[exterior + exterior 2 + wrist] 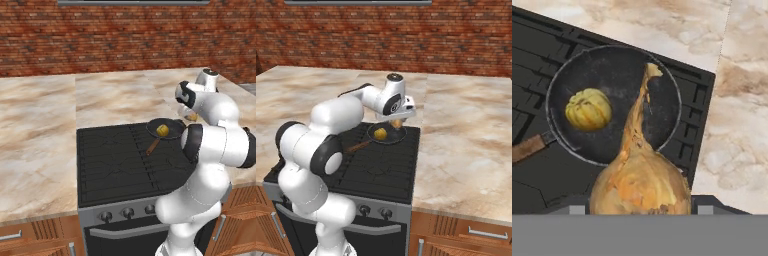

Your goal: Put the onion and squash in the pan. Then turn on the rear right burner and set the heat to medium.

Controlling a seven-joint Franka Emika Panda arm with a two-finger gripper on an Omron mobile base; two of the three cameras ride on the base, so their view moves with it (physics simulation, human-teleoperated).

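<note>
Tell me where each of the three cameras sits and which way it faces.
Left base view: behind-left of the arm, looking down at the cooktop; white arm at lower right.
Right base view: behind-right, same cooktop; arm at lower left, gripper above the pan.
Hand view: on the hand, looking down past the held onion.
Shared: pan and squash.

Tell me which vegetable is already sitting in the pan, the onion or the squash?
The squash, the bright yellow lumpy piece, lies in the pan. The tan-orange onion is held in the gripper above the pan's edge.
</note>
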